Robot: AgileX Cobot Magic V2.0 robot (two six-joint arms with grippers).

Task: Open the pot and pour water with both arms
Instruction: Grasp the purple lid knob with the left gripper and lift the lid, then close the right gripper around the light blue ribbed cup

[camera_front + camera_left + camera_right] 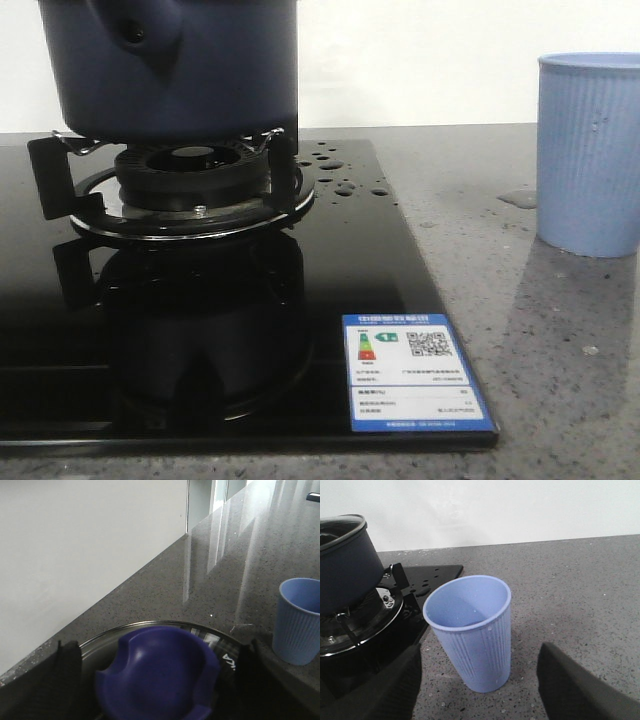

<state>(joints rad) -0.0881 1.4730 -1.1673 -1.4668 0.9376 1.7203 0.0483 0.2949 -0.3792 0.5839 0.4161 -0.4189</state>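
Observation:
The dark navy pot (175, 65) sits on the burner supports (190, 185) of a black glass stove, its stub with a small hole facing me. In the right wrist view the pot (342, 572) has its glass lid (340, 524) on. In the left wrist view my left gripper (159, 680) is open, with a finger (65, 680) on each side of the lid's blue knob (160, 675), not touching it. My right gripper (480, 680) is open, and the light blue ribbed cup (472, 630) stands upright between its fingers (395, 685) without touching them. Neither gripper shows in the front view.
The cup (590, 150) stands on the grey speckled counter right of the stove, and also shows in the left wrist view (299, 620). Water drops (340, 175) lie on the stove glass, and a small puddle (518, 198) beside the cup. A white wall runs behind.

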